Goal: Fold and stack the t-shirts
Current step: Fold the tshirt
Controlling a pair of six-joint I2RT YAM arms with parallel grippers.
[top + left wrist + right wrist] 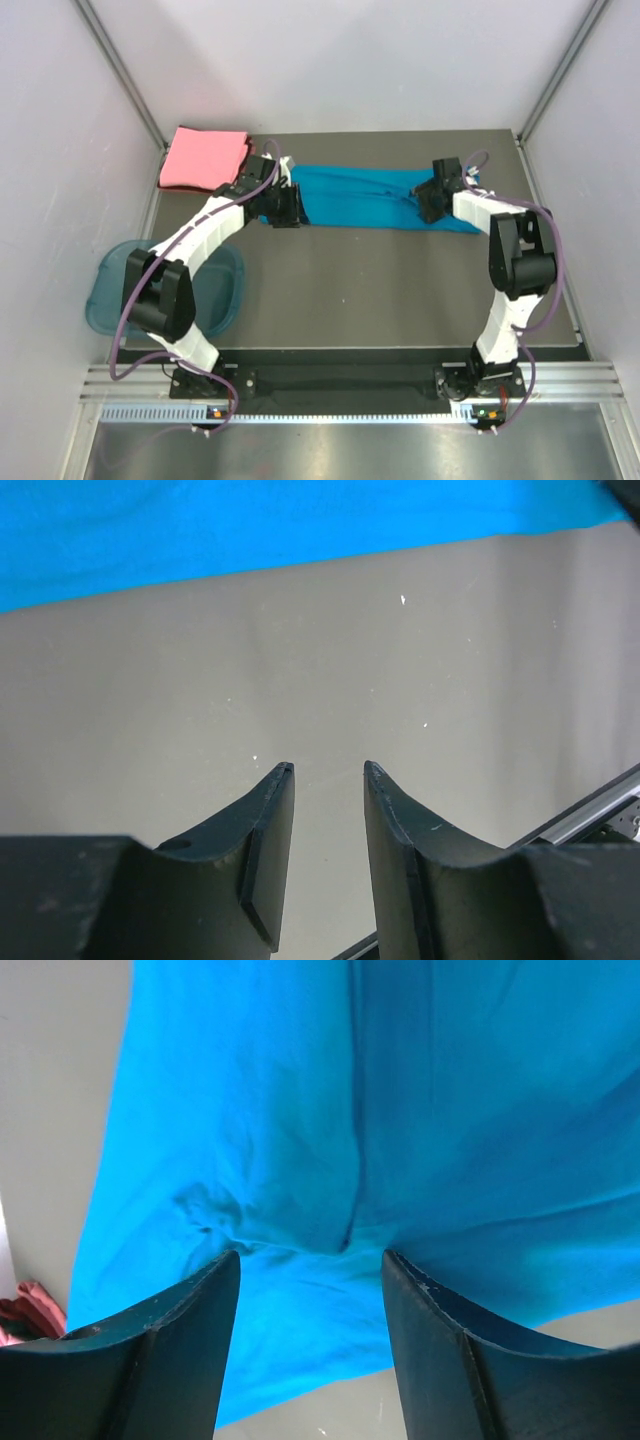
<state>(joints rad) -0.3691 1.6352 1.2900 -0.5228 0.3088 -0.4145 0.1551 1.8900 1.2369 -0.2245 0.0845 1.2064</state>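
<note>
Teal-blue t-shirt [300,1110] lies under the right claw [310,1255], whose jaws gape over puckered cloth, gripping nothing. The left claw [328,768] gapes too, over bare counter [380,290] beside the shirt's end. Pinching only one layer could drag the fold apart. The salmon-pink t-shirt [205,158] sits folded at the counter's far-left corner, with pale walls around.

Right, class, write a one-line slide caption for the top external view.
Left end effector and right end effector at opposite ends of the teal-blue t-shirt; folded salmon-pink t-shirt far left.
</note>
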